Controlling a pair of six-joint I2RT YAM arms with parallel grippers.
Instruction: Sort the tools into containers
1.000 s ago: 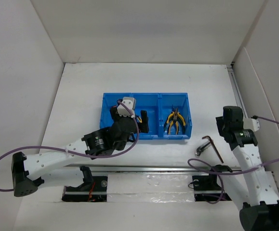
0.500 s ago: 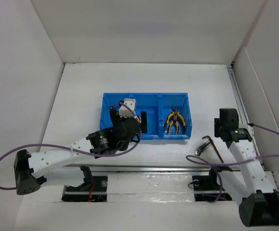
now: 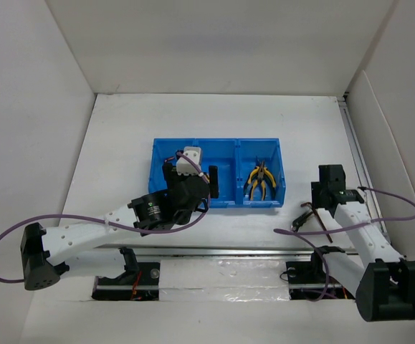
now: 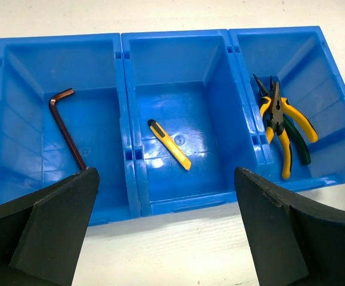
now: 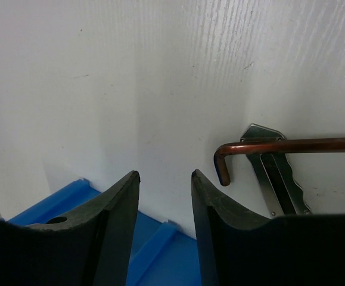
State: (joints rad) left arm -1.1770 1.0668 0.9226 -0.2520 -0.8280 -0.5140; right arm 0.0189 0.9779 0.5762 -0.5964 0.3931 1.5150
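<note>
Left jaws wide over tray [image 4: 178, 205], right jaws narrow, both empty

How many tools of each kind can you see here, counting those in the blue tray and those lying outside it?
Hex keys: 2 (binned hex key, loose hex key)
Pliers: 2 (yellow-handled pliers, green-handled pliers)
Yellow-and-black stick tool: 1
Silver metal piece: 1
Total: 6

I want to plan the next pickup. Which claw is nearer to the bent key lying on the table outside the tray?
Right. The right claw hangs just beside the bent key; the left claw is over the blue tray, well away from it.
</note>
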